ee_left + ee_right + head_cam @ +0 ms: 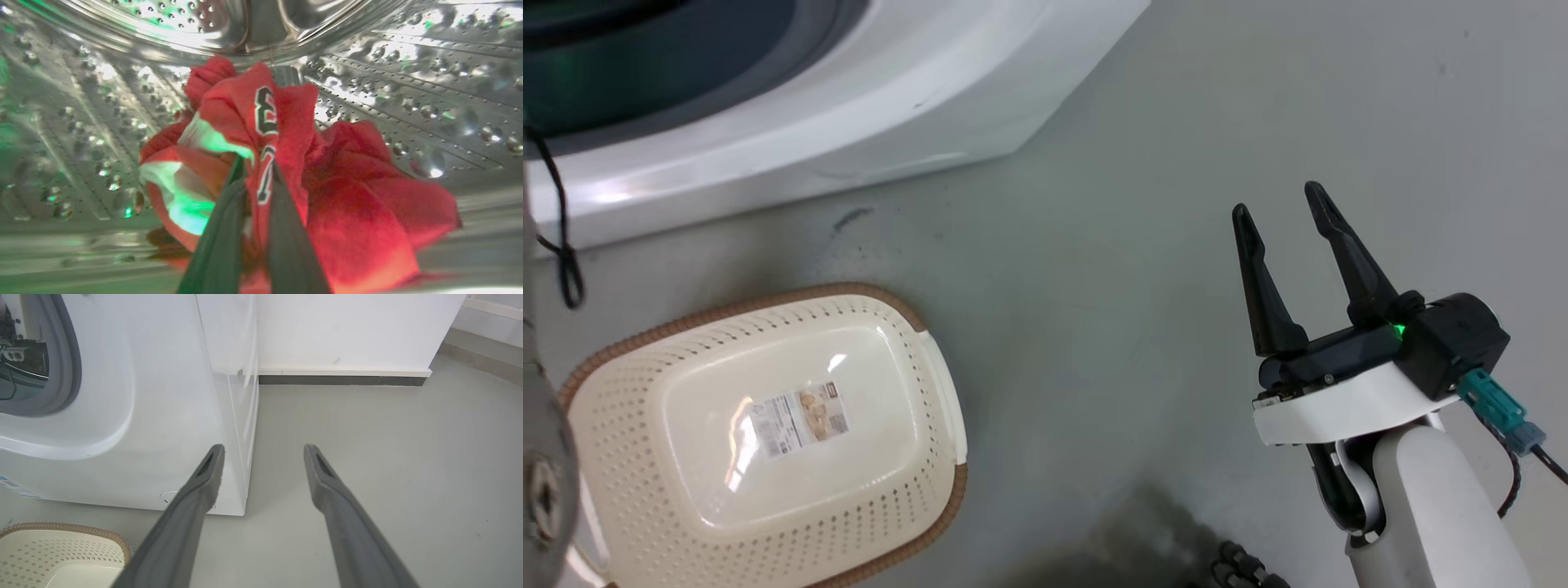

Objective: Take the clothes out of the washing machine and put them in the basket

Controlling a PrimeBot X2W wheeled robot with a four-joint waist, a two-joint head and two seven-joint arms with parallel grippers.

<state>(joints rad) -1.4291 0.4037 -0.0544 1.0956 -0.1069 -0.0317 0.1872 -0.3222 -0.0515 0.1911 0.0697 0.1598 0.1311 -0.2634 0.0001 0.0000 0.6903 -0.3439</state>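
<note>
The left gripper is deep inside the perforated steel drum, fingers narrowed right onto a fold of red fabric with lettering. It's got the clothes, which are bunched on the drum's bottom wall. The right gripper hangs above the grey floor, fingers spread wide, nothing between them. The basket sits on the floor, just beside the front of the washing machine.
</note>
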